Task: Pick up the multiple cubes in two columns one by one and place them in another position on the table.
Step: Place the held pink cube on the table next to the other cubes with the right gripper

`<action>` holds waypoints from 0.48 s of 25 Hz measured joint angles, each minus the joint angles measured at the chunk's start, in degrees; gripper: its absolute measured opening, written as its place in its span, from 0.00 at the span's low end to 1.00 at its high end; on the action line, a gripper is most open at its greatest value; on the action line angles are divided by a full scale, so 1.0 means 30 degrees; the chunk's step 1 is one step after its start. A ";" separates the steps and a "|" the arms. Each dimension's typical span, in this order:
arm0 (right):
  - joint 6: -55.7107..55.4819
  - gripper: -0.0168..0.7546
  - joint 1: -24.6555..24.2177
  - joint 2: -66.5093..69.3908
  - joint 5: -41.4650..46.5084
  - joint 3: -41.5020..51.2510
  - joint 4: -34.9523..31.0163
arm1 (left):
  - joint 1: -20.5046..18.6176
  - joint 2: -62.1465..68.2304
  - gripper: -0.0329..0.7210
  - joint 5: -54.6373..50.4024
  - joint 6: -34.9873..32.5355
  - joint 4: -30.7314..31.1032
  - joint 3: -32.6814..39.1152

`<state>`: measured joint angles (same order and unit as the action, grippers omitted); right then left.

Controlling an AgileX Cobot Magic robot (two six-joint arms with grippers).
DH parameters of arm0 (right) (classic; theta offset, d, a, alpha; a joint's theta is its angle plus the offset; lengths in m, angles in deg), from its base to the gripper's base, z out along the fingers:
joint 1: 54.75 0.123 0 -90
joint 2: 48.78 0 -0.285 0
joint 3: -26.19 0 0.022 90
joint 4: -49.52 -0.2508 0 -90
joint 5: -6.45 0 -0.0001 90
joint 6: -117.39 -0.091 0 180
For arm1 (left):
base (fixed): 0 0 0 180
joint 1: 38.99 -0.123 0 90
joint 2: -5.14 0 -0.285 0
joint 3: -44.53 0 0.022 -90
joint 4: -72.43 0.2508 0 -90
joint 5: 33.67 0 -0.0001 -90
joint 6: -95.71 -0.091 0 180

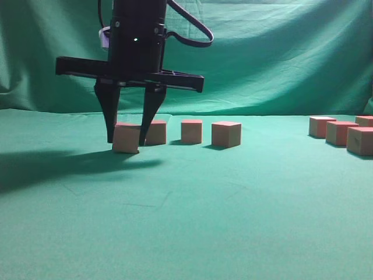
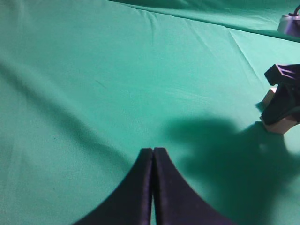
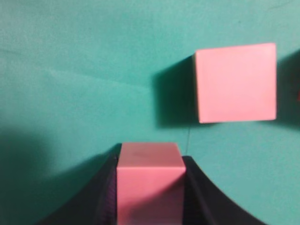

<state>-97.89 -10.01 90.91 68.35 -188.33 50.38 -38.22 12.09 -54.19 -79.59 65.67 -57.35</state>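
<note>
I count eight cubes in the exterior view. Four stand in a group left of centre on the tabletop [image 1: 192, 204]: the gripped cube [image 1: 126, 137], a second cube [image 1: 156, 132] just behind it, a third cube [image 1: 192, 130] and a fourth cube [image 1: 227, 133]. Four more sit well apart at the right edge: a fifth cube [image 1: 322, 126], a sixth cube [image 1: 341, 132], a seventh cube [image 1: 361, 140] and an eighth cube, the last cut by the frame.

The right gripper [image 1: 129, 140] points straight down, its two fingers [image 1: 108, 114] standing on either side of the gripped cube. In the right wrist view the right gripper [image 3: 148, 187] presses both fingers against the sides of this cube [image 3: 148, 180], which rests on or just above the cloth; I cannot tell which. One neighbouring cube [image 3: 236, 82] lies apart from it.

The left gripper [image 2: 153, 161] hangs over bare cloth, its fingers pressed together, gripping nothing.
</note>
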 joint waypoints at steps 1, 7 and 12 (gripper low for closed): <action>0.0000 0.37 0.0029 0.0029 0.0000 0.0000 0.0032 | 0.0000 0.0000 0.04 0.0000 0.0000 0.0000 0.0000; 0.0025 0.37 0.0146 0.0046 -0.0032 -0.0042 0.0495 | 0.0000 0.0000 0.04 0.0000 0.0000 0.0000 0.0000; 0.0025 0.37 0.0146 0.0046 -0.0100 -0.0042 0.0630 | 0.0000 0.0000 0.04 0.0000 0.0000 0.0000 0.0000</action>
<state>-97.82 -9.58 91.04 68.05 -188.45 52.27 -38.22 12.09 -54.19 -79.59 65.67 -57.35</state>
